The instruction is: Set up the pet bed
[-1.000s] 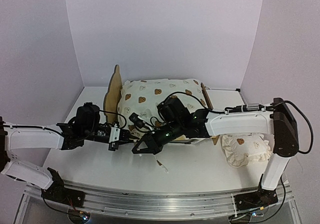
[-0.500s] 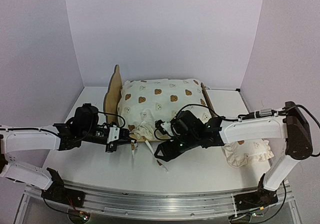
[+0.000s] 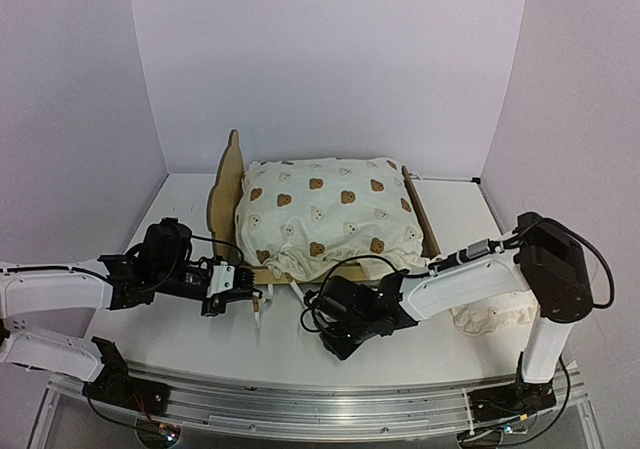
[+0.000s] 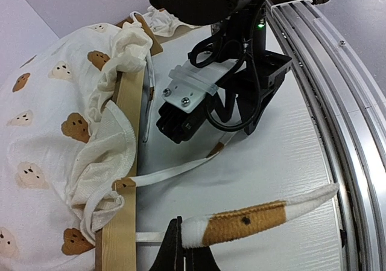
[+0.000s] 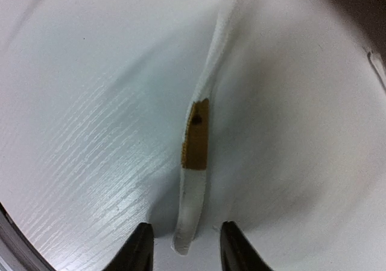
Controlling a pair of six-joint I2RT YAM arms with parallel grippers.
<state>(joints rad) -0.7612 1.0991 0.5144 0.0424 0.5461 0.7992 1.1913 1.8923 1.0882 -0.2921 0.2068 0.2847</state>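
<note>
White table (image 3: 180, 334); left gripper (image 4: 183, 239) clamped on tie (image 4: 241, 219), right gripper (image 5: 184, 247) apart astride second tie (image 5: 196, 141).

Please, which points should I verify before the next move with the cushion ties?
1. Left gripper shut on the first tie: ok.
2. Right gripper open: ok.
3. Second tie lies between the right fingers: ok.
4. Cushion sits on the pet bed: ok.
5. Ties knotted together: not ok.
6. Right fingertips touch the table: cannot tell.
</note>
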